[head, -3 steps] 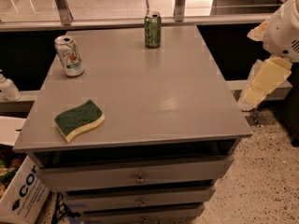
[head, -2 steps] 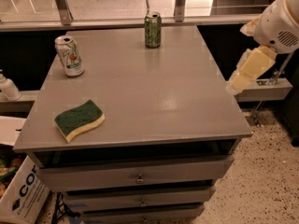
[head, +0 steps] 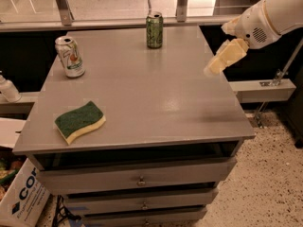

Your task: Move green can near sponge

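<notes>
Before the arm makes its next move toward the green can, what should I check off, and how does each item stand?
1. Green can upright at the far edge of the table: ok.
2. Hand hovers by the table's right edge, apart from the green can: not ok for grasping yet.
3. Sponge lies flat near the front left corner: ok.
4. White can stands at the left, off the line from green can to sponge: ok.
5. Whether the green can is full: cannot tell.
</notes>
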